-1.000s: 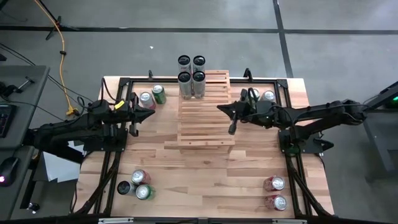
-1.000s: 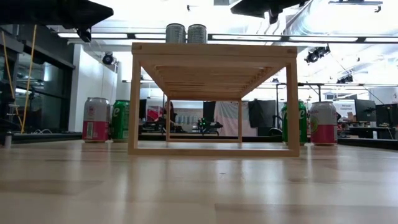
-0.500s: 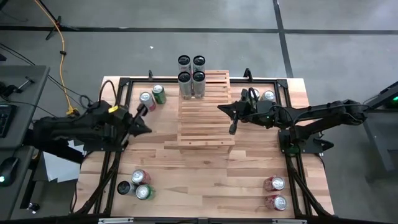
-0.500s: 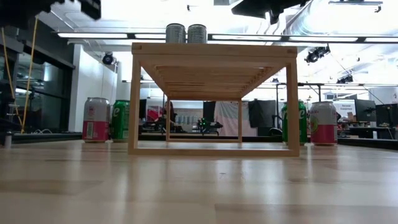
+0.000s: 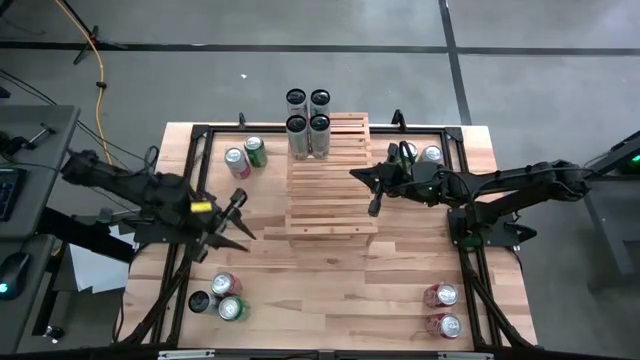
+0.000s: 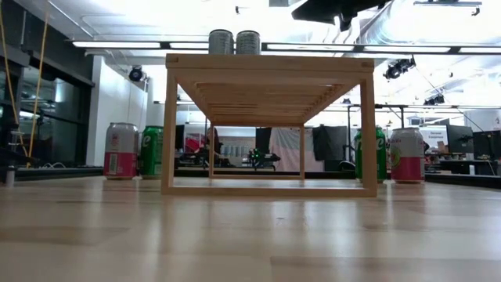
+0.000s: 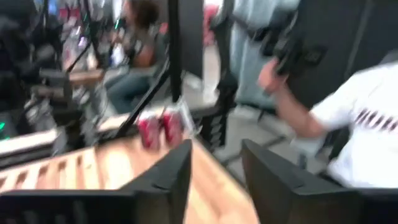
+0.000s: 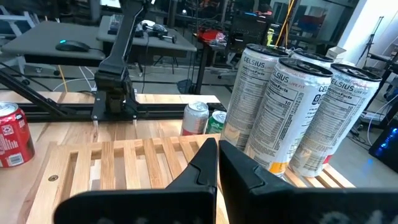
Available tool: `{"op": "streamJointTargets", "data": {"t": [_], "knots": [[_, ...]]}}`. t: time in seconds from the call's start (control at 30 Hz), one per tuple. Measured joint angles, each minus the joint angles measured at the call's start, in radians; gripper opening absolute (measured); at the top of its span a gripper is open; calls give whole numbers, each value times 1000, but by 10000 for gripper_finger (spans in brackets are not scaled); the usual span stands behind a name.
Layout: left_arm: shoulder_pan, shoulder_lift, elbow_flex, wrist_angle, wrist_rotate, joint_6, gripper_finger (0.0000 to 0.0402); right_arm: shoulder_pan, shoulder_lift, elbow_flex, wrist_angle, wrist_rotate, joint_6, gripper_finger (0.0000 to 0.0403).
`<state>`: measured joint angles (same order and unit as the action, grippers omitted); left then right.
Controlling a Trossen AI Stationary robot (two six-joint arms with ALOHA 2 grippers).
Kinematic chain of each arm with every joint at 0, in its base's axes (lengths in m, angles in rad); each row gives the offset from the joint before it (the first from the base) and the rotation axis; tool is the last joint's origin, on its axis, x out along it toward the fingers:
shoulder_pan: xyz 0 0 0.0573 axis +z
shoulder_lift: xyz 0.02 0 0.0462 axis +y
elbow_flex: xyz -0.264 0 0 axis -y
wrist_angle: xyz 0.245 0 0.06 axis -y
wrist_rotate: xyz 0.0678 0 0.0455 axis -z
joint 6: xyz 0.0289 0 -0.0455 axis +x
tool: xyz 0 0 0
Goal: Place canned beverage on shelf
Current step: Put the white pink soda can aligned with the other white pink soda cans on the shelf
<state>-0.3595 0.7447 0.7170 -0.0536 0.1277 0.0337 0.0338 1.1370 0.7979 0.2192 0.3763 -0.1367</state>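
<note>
- Left claw (image 5: 238,217) hangs spread and empty over the counter (image 5: 330,290), left of the shelf (image 5: 330,190);
- Right claw (image 5: 373,207) pressed together above the shelf, near four Celsius cans (image 5: 308,124).

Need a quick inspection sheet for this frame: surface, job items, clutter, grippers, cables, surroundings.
Surface: wooden table, bare in the middle.
Job's things: shelf at the table's back centre; four tall white cans stand on its rear step. Loose cans: pair back left, three front left, two front right, some back right.
Clutter: nothing seen.
Grippers: left gripper open, holds nothing, between the back-left and front-left cans. Right gripper shut, holds nothing, at the shelf's right edge.
Cables: yellow cable hanging from above, left.
Surroundings: person in a white shirt beyond the table.
</note>
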Motion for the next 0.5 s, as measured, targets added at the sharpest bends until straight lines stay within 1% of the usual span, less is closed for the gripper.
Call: {"op": "streamJointTargets", "data": {"t": [0.17,0.27,0.4,0.5], "knots": [[-113,124,155,-207,-176,39,228,0,0,0,-10,0,1,0],[-152,197,232,-323,-244,29,270,0,0,0,-16,-1,4,0],[-180,285,324,-477,-283,-4,306,0,0,0,-20,-1,5,0],[-197,348,386,-603,-286,-76,319,0,0,0,-21,-1,5,0]]}}
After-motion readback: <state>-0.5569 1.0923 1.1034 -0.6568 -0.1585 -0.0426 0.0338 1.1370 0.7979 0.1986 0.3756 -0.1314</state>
